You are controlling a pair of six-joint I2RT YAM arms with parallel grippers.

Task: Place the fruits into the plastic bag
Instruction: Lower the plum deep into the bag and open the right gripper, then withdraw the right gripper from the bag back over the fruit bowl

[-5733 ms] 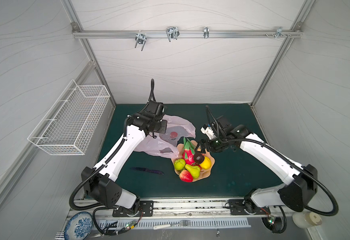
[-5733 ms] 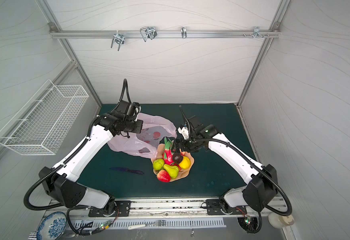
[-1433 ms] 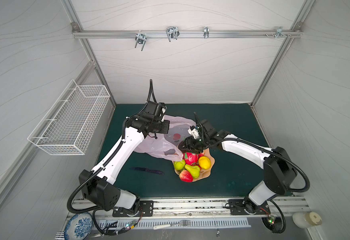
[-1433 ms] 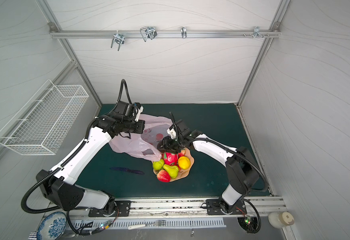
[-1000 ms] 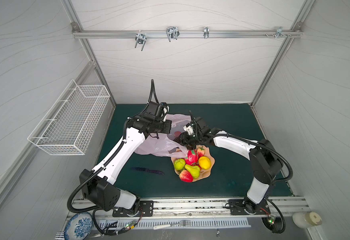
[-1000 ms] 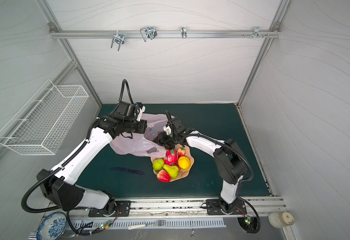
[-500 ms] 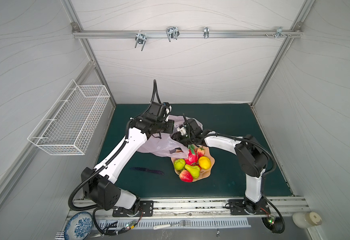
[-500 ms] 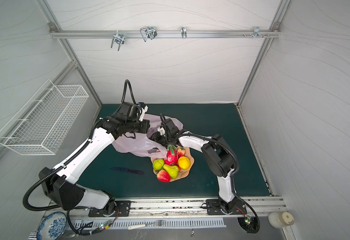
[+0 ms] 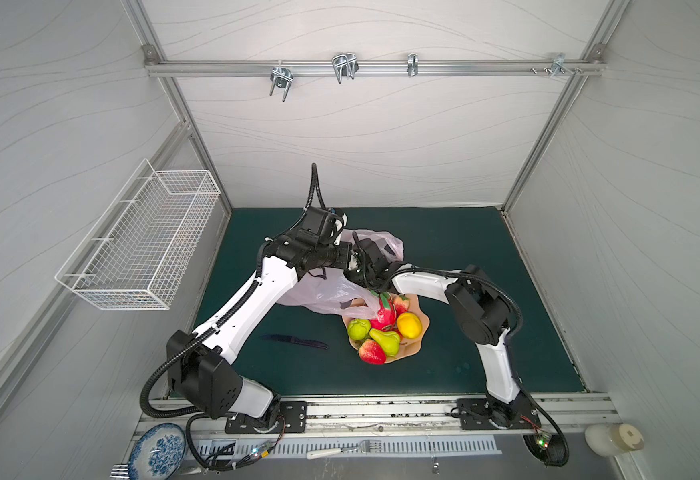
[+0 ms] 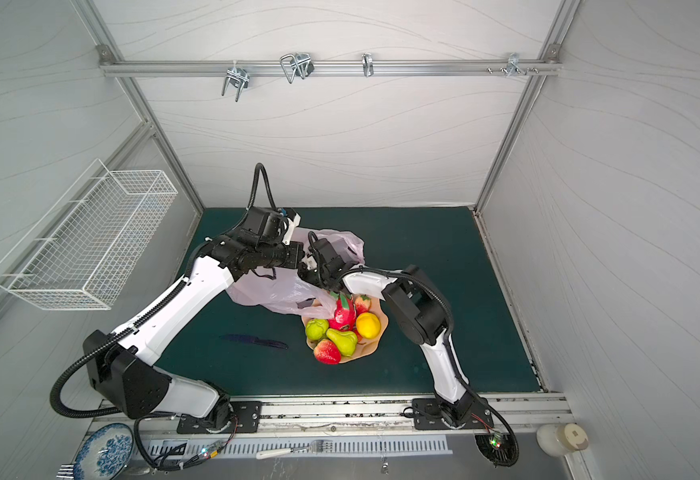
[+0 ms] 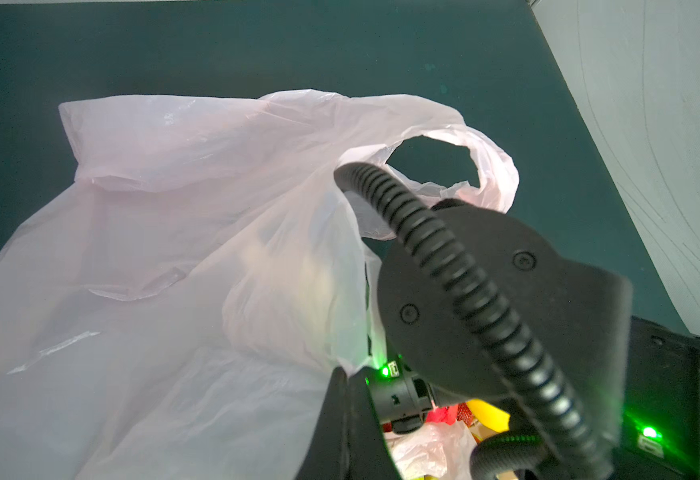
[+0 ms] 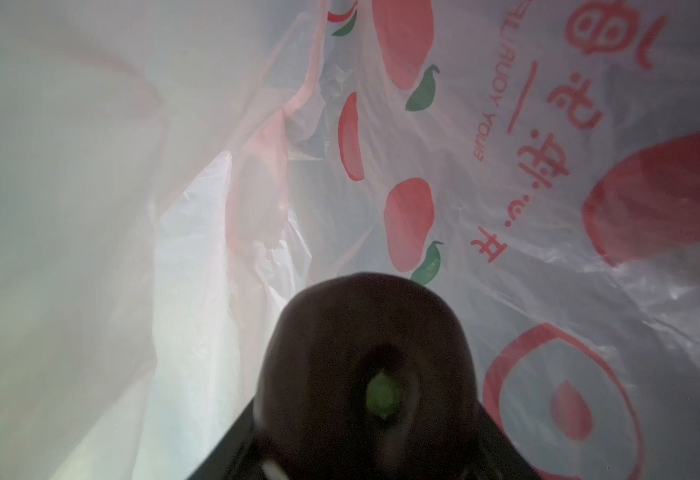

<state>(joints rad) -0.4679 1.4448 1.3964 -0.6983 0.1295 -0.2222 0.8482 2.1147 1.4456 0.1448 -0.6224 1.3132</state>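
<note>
Pale-pink thin film, the plastic bag (image 9: 326, 293) lies crumpled on the green mat (image 9: 464, 249), and one fold of it touches the rim of the peach bowl (image 9: 419, 329). Its mouth edge is held up by the left gripper (image 11: 346, 399), whose fingers are fully closed on the film. Inside the bag, the right wrist view shows the dark brown-purple fruit (image 12: 367, 353) clamped between the about half-spread fingers of the right gripper (image 12: 367, 413), with the printed wall of the bag all around it. The fruit is not let go yet, and I can see no other fruit inside. So I judge that the task is only at its first fruit: it is brought into the bag, and the release is what is missing. At least seven fruits wait in the bowl: the dragon fruit (image 9: 383, 313), the far strawberry (image 9: 401, 303), the lemon (image 9: 409, 325), the knobbly green fruit (image 9: 357, 328), the pear, the near strawberry and a red one half hidden between the pear (image 9: 385, 338) and the lemon. Further out a dark knife (image 9: 294, 341) lies on the mat, near the bowl but apart from it
</note>
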